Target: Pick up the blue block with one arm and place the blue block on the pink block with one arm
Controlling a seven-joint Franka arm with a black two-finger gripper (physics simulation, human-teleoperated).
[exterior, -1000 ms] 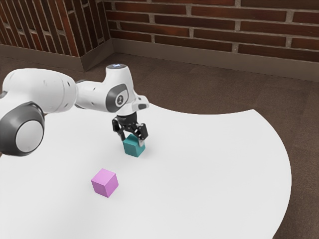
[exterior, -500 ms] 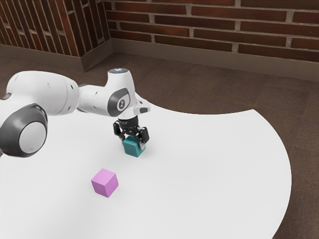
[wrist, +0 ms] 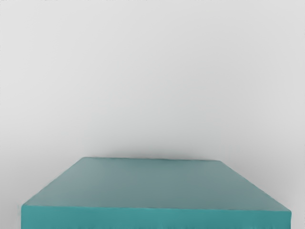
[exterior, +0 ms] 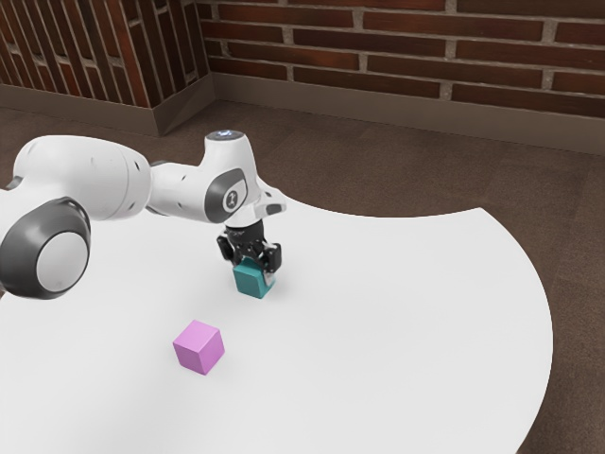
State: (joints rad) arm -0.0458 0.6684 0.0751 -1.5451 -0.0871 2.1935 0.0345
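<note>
Both claw (exterior: 250, 257) fingers now down at the blue block (exterior: 250, 283), pinching it or not can't be told; pink block (exterior: 198, 347) unmoved.

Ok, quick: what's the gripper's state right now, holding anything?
The gripper: low over the blue-green cube, which sits on the white table; open or closed on it cannot be told.

White round-edged table (exterior: 425, 312), brown carpet floor (exterior: 397, 161) around it, red brick wall (exterior: 397, 47) behind, dark baseboard (exterior: 378, 109) along wall foot.
</note>
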